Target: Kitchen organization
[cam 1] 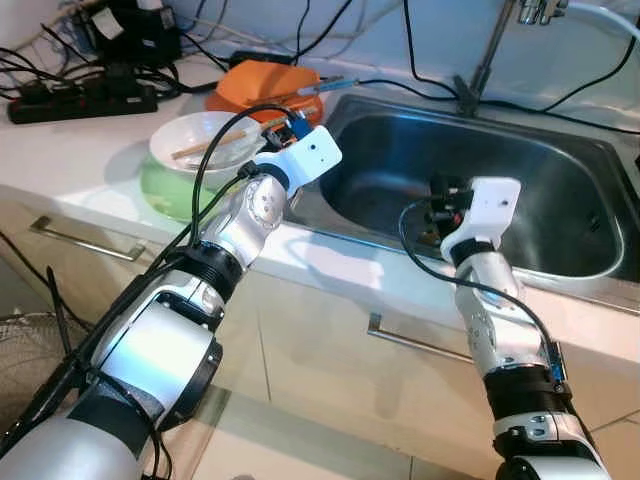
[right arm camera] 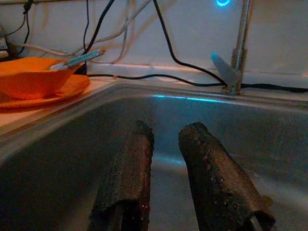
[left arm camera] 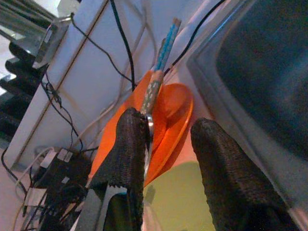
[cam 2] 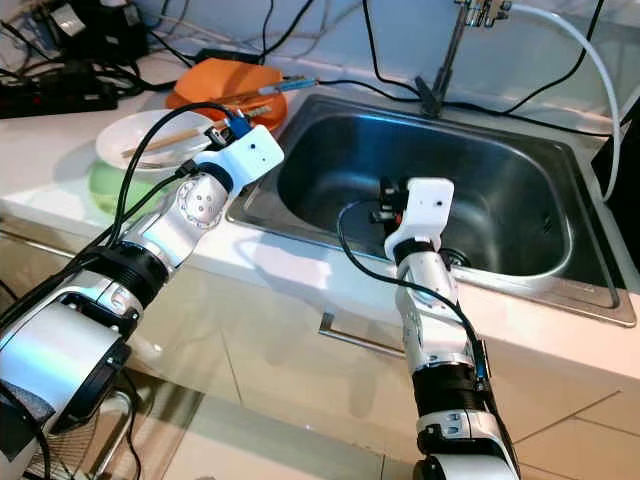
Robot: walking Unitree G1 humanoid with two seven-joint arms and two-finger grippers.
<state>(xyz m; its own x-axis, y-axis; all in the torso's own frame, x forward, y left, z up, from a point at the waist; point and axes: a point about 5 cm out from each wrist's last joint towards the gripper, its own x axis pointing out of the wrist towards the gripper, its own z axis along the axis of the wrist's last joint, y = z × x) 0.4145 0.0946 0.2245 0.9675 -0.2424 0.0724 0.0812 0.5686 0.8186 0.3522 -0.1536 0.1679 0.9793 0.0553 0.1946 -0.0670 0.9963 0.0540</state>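
— Where's my left tool (left arm camera: 166, 144)?

— Over the white surface (cam 1: 70, 150), by the orange plate (left arm camera: 168, 130). Its fingers (left arm camera: 127, 149) stand wide, with nothing between them. A blue-handled utensil (left arm camera: 161, 62) lies on the orange dishes, its end touching one finger.

— And my right tool (right arm camera: 166, 159)?

— I see it above the steel sink (cam 1: 560, 200), fingers narrowly parted, gripping nothing.

— Other dishes?

— A white bowl (cam 1: 195, 140) with chopsticks (cam 1: 205, 143) sits on a green bowl (cam 1: 165, 190), just beside the sink.

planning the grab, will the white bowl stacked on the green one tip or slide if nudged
Probably slides a bit: the white bowl looks glazed and smooth. It sits nested on the green bowl, so tipping seems unlikely. The chopsticks lying loose across it would likely roll off.
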